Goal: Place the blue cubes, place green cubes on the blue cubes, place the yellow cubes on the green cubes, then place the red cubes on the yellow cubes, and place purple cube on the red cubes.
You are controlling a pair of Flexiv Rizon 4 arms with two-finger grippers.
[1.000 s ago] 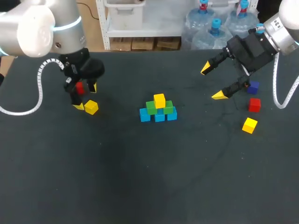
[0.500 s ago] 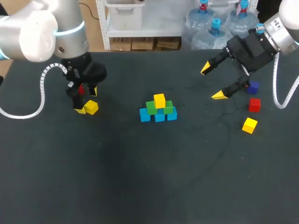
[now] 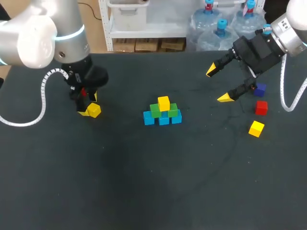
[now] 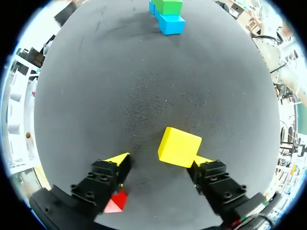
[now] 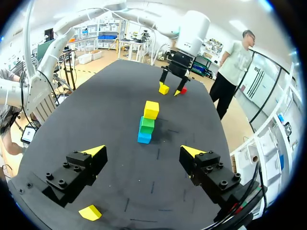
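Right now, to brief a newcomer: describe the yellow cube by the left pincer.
From the central cube stack, look left. The yellow cube lies between the left pincer's open fingers; a second yellow cube tops the stack, a third yellow cube sits far right.

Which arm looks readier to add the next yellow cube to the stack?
The left, probably. The left gripper is down at the table, open, with a yellow cube between its fingers. The right gripper hangs open above the table, apart from the other yellow cube.
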